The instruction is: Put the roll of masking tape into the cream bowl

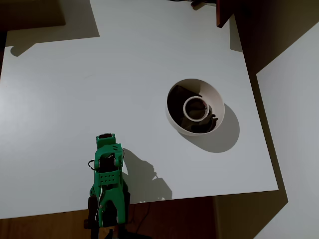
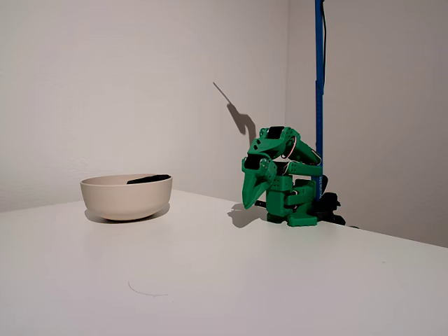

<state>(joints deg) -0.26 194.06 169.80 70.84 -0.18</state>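
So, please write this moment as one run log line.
roll of masking tape: inside cream bowl | gripper: folded near base, holding nothing | table

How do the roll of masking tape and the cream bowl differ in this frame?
Size: the roll of masking tape is far smaller than the cream bowl that holds it.
Shape: the tape is a flat ring with an open centre hole; the bowl is a deep dish with a thin rim.
Support: the bowl stands on the table; the tape lies inside the bowl.
Both are round and cream-white.
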